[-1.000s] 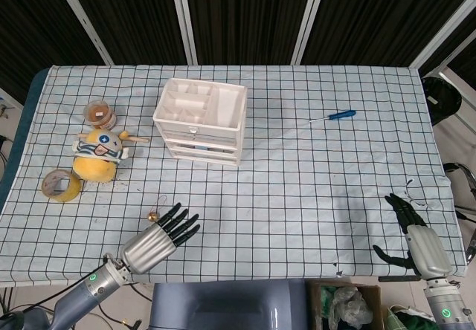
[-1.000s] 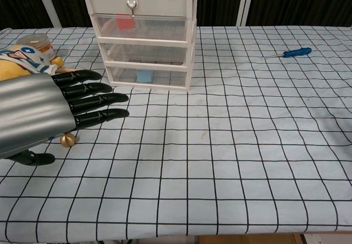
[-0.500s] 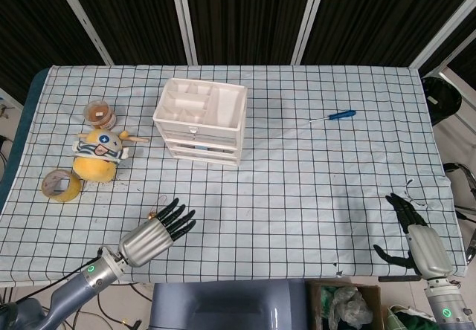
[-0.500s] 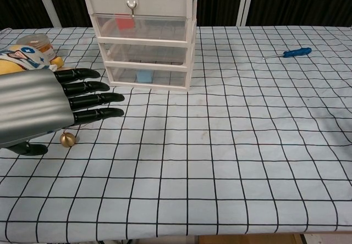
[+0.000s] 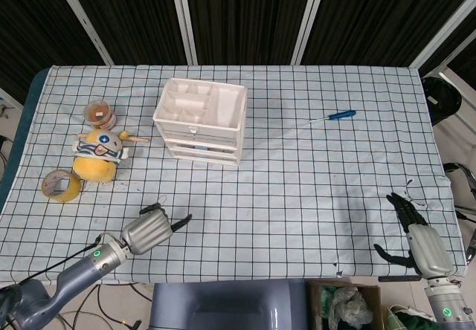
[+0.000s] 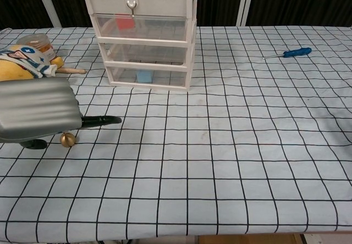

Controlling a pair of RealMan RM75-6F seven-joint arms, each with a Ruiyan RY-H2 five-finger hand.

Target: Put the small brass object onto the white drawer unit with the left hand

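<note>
At the near left corner of the checked tabletop [image 6: 231, 161], the small brass object [image 6: 68, 139] lies on the cloth directly under the left robot hand [image 6: 36, 112], just beside its dark thumb tip; whether the two touch cannot be told. In the chest view most of that robot hand's fingers are curled out of sight beneath the silver back, with a single black finger [image 6: 102, 121] pointing straight out over the cloth, and it appears to grip nothing. The one white drawer unit [image 5: 201, 120] stands well apart, further back toward the middle, its top tray open upward. The right robot hand [image 5: 416, 235] hovers over the near right corner, fingers apart, holding nothing. Around the left side sit one yellow plush toy [image 5: 97, 155], one roll of tape [image 5: 61, 185] and one small round jar [image 5: 99, 112]; one blue screwdriver [image 5: 333, 117] lies far right.
</note>
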